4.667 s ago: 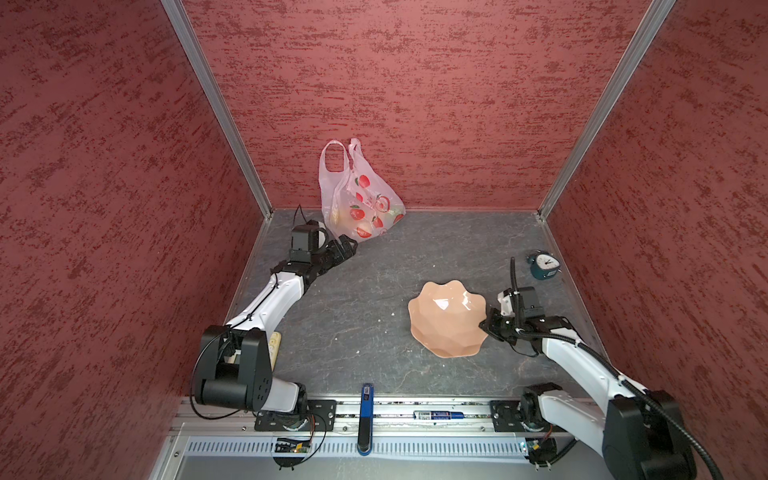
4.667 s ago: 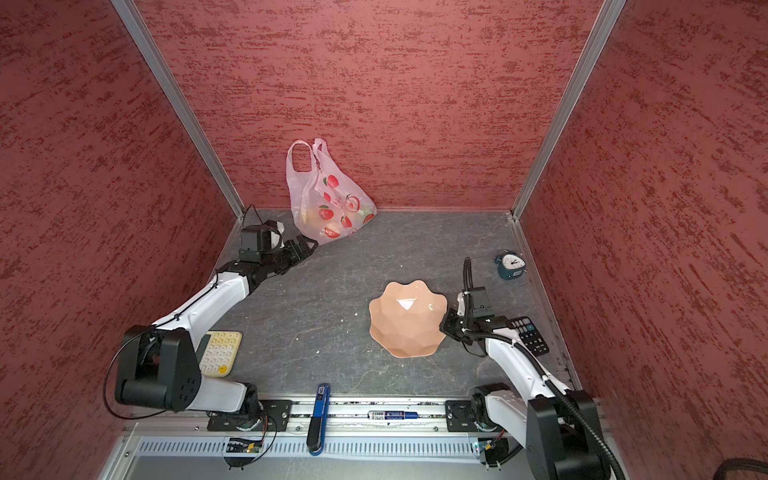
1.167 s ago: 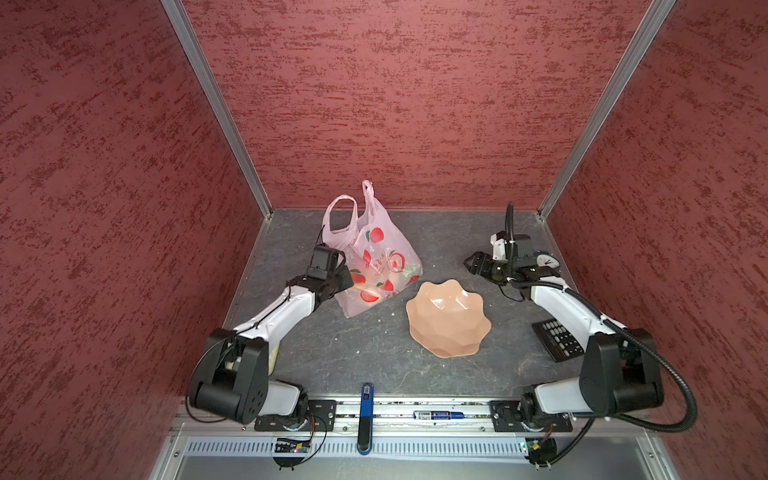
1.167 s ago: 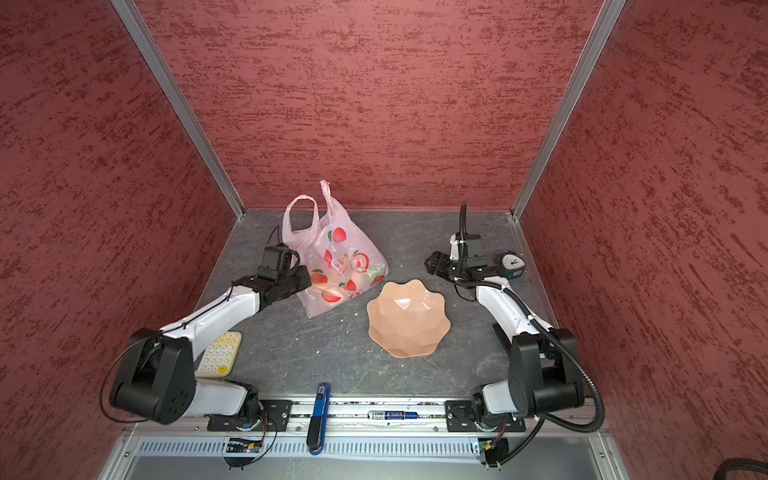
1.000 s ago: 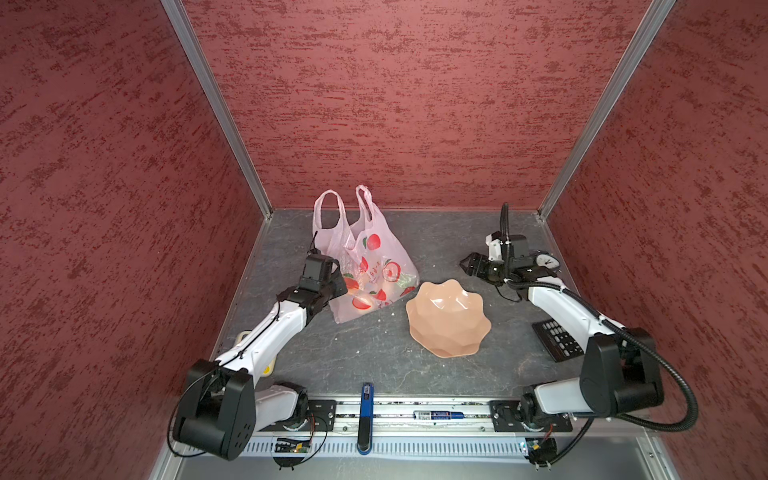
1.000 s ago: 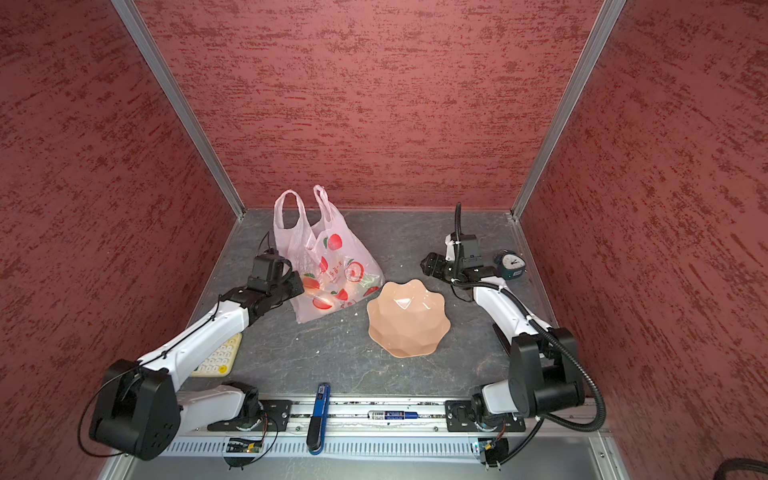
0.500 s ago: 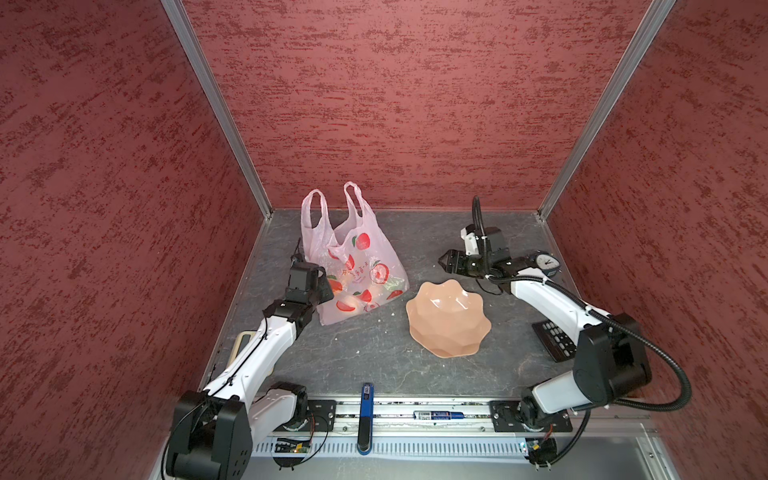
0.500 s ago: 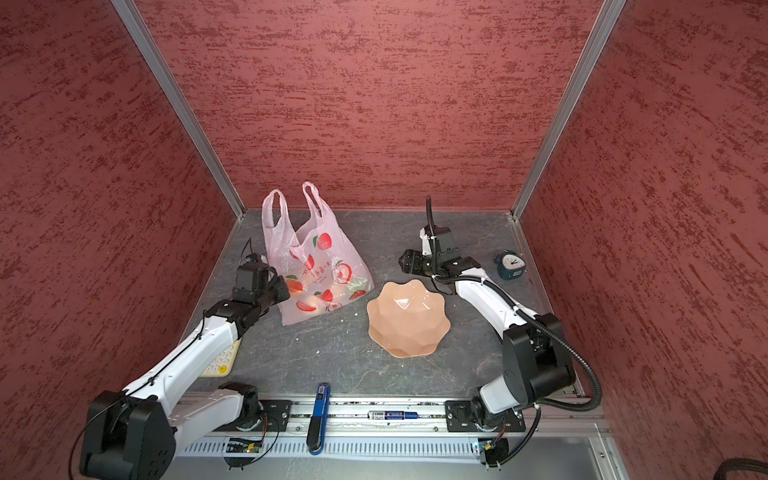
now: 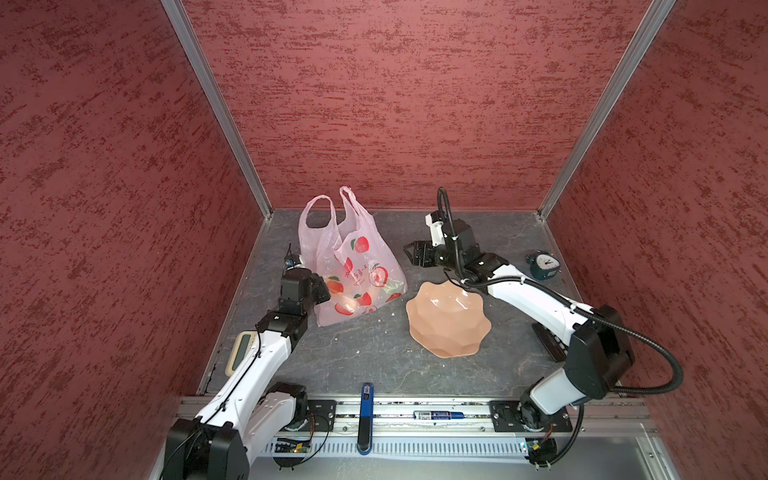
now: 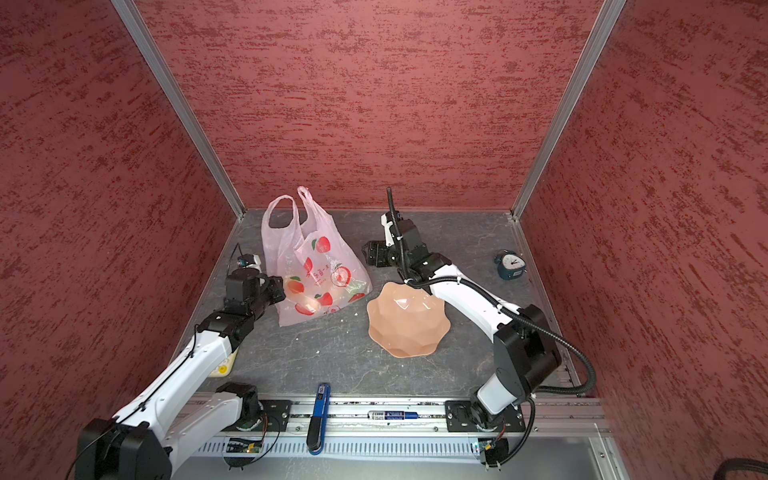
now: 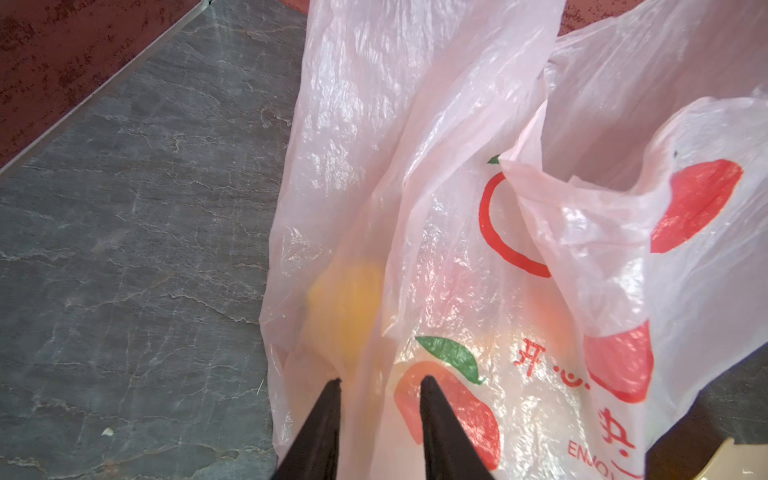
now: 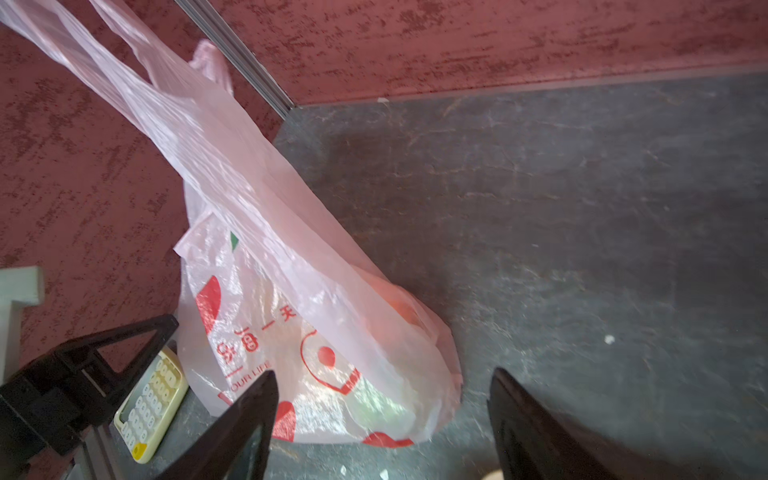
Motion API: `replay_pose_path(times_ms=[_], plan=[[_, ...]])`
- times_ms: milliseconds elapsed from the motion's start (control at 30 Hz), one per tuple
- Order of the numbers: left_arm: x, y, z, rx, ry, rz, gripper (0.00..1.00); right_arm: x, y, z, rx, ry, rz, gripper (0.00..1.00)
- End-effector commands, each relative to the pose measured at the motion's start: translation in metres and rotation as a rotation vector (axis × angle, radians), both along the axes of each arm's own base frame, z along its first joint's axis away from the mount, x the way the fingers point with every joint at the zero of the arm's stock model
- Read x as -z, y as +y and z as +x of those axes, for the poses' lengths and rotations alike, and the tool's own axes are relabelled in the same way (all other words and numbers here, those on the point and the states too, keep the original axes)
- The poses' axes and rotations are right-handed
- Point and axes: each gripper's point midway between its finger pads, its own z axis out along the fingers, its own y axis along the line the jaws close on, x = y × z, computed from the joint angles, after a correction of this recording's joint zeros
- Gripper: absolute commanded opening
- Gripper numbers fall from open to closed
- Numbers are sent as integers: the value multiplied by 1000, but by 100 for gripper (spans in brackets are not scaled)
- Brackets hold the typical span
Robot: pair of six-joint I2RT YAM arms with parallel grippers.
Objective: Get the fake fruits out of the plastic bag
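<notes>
Pink, thin and crinkly, the translucent plastic carrier bag [image 9: 353, 266] with red fruit prints sits on the grey stone-look table [image 9: 374, 357], toward its back-left corner. Its 2 loop handles [image 9: 321, 208] stand up and its mouth hangs slack. We see no fake fruits lying outside it. Through the film we make out a yellow lumpy ball [image 11: 349, 303] in the left wrist view, and orange [image 12: 395, 307] and green [image 12: 374, 409] shapes in the right wrist view.

The left hand [image 11: 378, 380] rests against the bag's lower side with its jaws parted a little, clamping nothing we can see. The right hand [image 12: 382, 374] hovers just beside the bag's opposite side, jaws wide apart and empty.

We judge the film light, limp and slippery, so it will bunch and slide rather than keep its shape. A pinch on 1 handle loop or on the mouth's rim looks the surest hold. The fruits seem light and lumpy, and likely to roll once freed.
</notes>
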Motion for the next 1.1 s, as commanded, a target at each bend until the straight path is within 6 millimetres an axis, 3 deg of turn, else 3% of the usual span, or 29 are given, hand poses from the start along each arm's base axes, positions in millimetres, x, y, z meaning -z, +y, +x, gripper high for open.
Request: replay_pose_path(times_ms=[0,200,400,767,833,1067], plan=[[-5,2,-6,-19,-9,-32,44,-24,20,14,-20,-103,13,81],[-20,6,-18,-55,-16,-94,56,-39,57,28,-110,-167,4,82],[-35,5,-16,-49,7,-193,64,-30,87,41,-184,-176,-31,82],[-84,-8,25,65,5,-296,73,-6,115,58,-235,-175,-59,79],[-93,-12,36,91,5,-303,75,-2,117,61,-238,-174,-66,75],[-111,-31,82,206,31,-361,84,6,124,57,-276,-150,-47,36]])
